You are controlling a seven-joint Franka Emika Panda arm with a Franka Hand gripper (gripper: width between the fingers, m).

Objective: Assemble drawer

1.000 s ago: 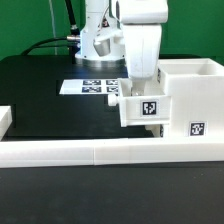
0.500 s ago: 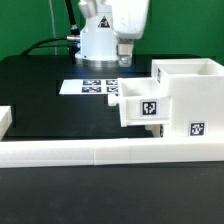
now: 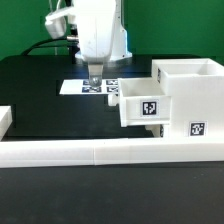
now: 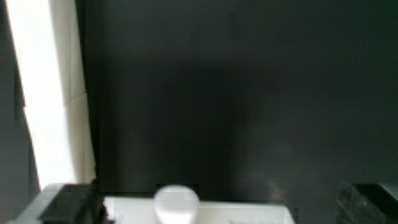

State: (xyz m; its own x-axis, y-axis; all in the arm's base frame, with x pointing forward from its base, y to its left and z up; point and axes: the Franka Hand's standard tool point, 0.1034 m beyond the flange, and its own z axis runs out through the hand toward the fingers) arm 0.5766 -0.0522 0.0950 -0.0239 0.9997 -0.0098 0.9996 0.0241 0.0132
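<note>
1. The gripper (image 3: pixel 93 72) hangs above the bare desk, towards the exterior view's left of the drawer parts, and it holds nothing.
2. In the exterior view its fingers look close together, but that view is too small to settle it. In the wrist view two dark finger shapes sit at opposite edges of the frame with a gap between them, so the gripper reads as apart (the wrist picture is blurred).
3. The drawer casing (image 3: pixel 195 105), a large white box open at the top, stands on the desk (image 3: pixel 40 100) at the exterior view's right.
4. A smaller white tray (image 3: pixel 145 107) sits pushed partly into the side of the casing that faces the exterior view's left, its tagged front sticking out.
5. One black-and-white tag shows on the tray's front and another low on the casing's near wall.
6. A long low white border bar (image 3: pixel 100 152) runs along the near edge of the desk, just in front of the casing and tray.
7. The wrist view shows the dark desk (image 4: pixel 231 90), a white strip (image 4: pixel 50 90) along one side, and a pale blurred shape between the fingers that I cannot identify.
</note>
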